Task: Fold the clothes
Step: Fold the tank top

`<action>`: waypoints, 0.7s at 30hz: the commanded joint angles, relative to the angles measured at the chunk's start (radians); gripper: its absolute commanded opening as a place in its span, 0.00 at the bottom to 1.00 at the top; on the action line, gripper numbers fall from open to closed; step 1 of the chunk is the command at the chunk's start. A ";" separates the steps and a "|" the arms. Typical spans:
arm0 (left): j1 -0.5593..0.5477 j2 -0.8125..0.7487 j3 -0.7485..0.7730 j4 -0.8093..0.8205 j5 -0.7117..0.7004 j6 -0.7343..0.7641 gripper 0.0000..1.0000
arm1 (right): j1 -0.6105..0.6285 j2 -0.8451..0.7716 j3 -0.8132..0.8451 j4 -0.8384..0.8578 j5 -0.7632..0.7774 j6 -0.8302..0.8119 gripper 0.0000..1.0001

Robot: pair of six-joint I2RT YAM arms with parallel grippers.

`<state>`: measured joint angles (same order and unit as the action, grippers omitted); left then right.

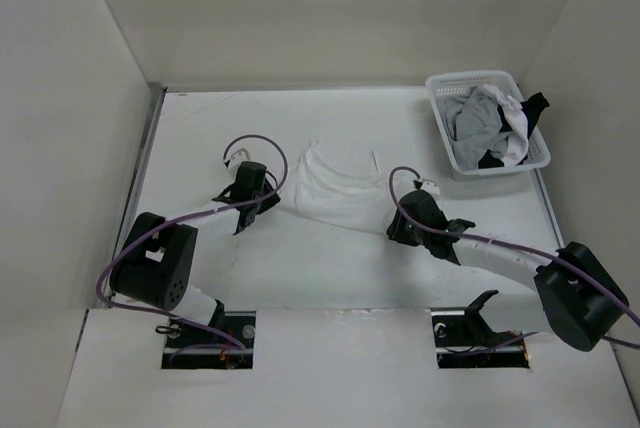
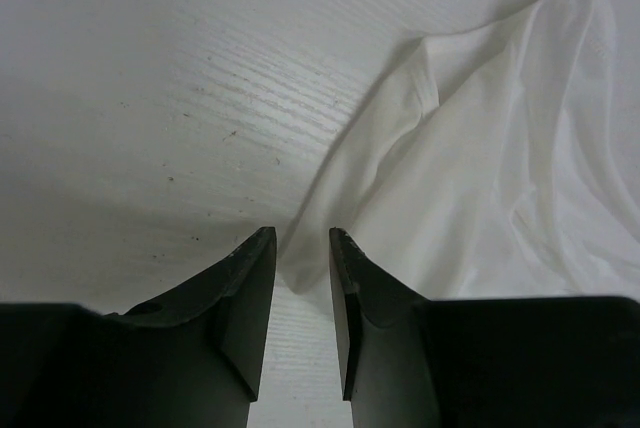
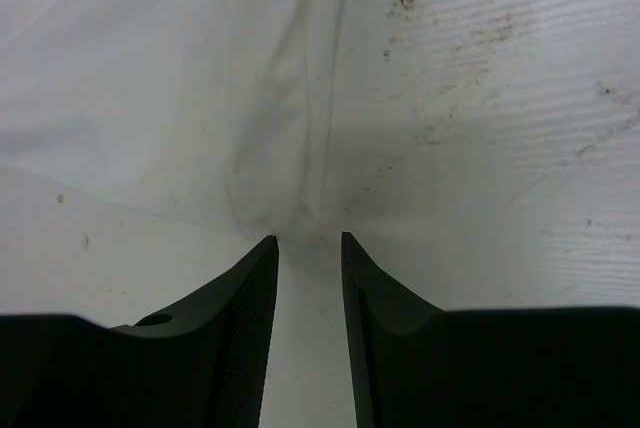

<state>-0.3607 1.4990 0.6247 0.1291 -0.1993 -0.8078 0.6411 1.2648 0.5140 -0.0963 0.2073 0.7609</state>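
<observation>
Step in hand, my read: lining up for the first fold, grab not made yet. The white garment [image 1: 335, 188] lies rumpled, not flat, mid-surface [image 1: 200, 138] between the two arms. It's well apart from the basket [image 1: 470, 76] in the far right corner.

Left tool [image 2: 301, 233]: narrow gap. A corner of the fabric edge sits right between the tips, with bare surface showing through the gap below it, so it's not clamped.

Right tool [image 3: 308, 238]: narrow gap too, nothing in it. A fabric fold ends just ahead of the tips.

Next move, as I judge it:
- Right nudges forward so the edge is inside the jaws.
- Both pinch low against the surface, lift together and carry the near edge over to the far side.
- Thin cloth, so it's easy to miss or to grab an extra layer.

Hard to make out:
- It's white on white, so the garment outline is vague from above and I can't tell which end has the strap.
- Tool tips are hard to pick out in the top view.
- Wrist views cut off most of the garment.
- The heap [image 1: 490, 123] in the basket is grey, black and white, and the pieces aren't separable.
</observation>
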 commanded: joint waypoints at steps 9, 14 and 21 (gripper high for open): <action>-0.005 -0.051 -0.063 0.050 0.069 0.024 0.32 | -0.008 -0.064 -0.065 0.070 -0.002 0.046 0.39; -0.001 -0.077 -0.071 0.079 0.084 0.027 0.35 | -0.010 -0.013 -0.052 0.115 -0.025 0.046 0.38; -0.001 -0.054 -0.080 0.118 0.113 0.032 0.33 | -0.031 0.019 -0.048 0.179 -0.046 0.052 0.39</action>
<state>-0.3607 1.4593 0.5560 0.1780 -0.1150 -0.7910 0.6296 1.2652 0.4534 0.0082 0.1734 0.7982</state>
